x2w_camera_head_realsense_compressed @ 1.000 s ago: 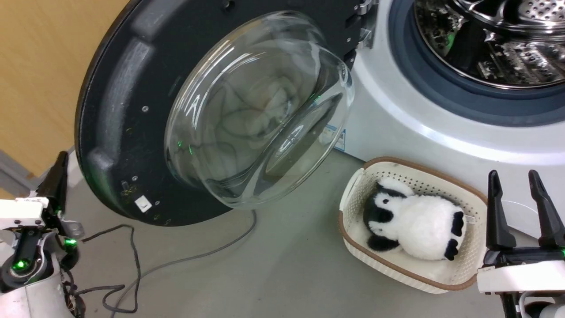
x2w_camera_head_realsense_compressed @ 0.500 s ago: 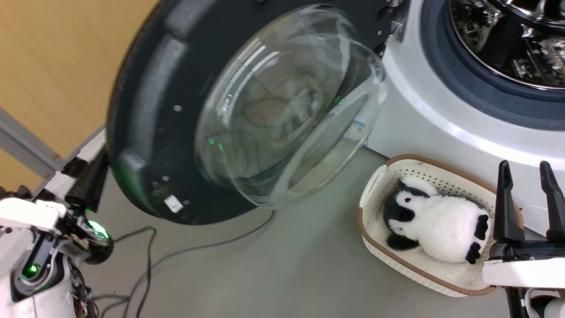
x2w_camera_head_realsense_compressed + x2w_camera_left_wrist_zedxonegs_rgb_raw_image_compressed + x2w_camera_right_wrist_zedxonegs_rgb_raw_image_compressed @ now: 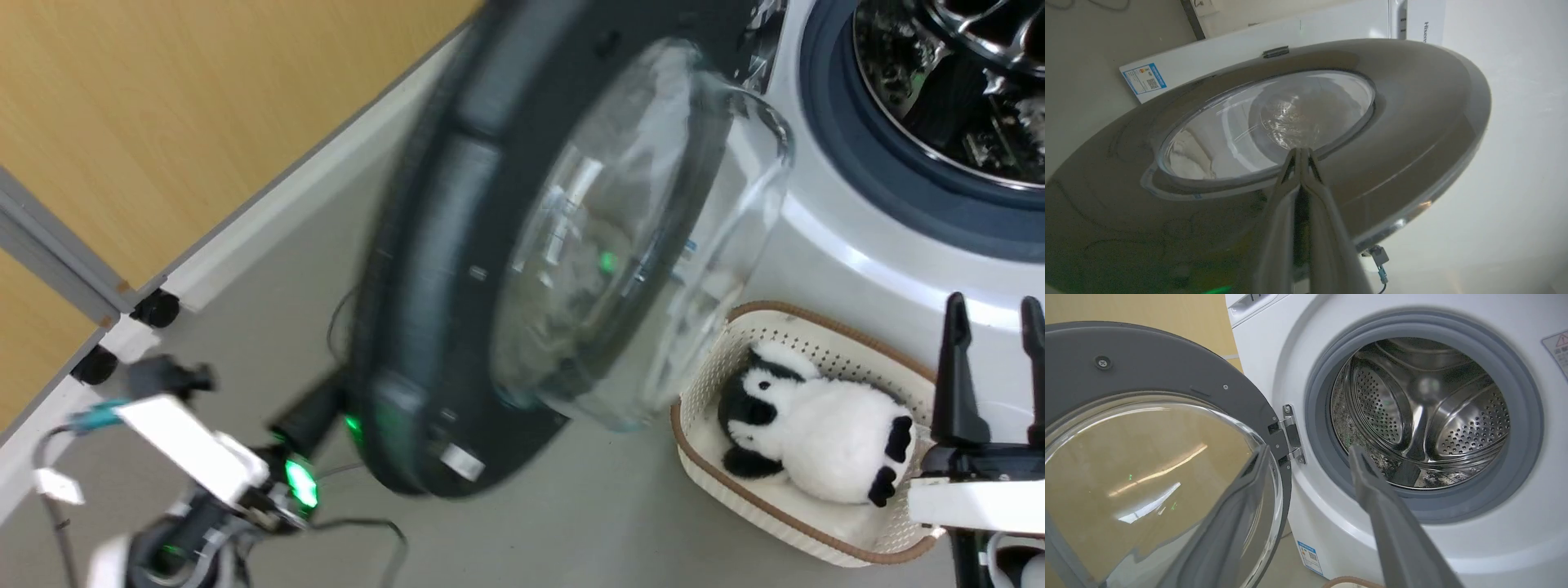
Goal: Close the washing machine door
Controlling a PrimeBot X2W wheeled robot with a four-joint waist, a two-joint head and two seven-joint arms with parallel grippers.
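Note:
The washing machine door (image 3: 441, 245) stands half-swung and motion-blurred, its clear glass bowl (image 3: 645, 237) bulging toward the white washing machine (image 3: 824, 245). My left gripper (image 3: 331, 388) is shut, and its fingertips press on the door's glossy outer face (image 3: 1412, 122) just below the window, as the left wrist view shows (image 3: 1300, 150). My right gripper (image 3: 993, 302) is open and holds nothing, low at the right, in front of the machine. Its wrist view looks between its fingers (image 3: 1309, 451) at the hinge (image 3: 1290, 435), the door's inner side (image 3: 1147, 363) and the steel drum (image 3: 1425, 412).
A cream basket (image 3: 816, 314) holding a black-and-white plush panda (image 3: 824, 441) sits on the floor below the door's glass and beside my right gripper. A cable (image 3: 384, 531) lies on the grey floor. A wood-panel wall (image 3: 163, 106) and small castors (image 3: 155, 309) are on the left.
The door has swung from wide open toward the machine, with my left gripper following against its outer face. The head camera has shifted too. The right gripper has kept its pose.

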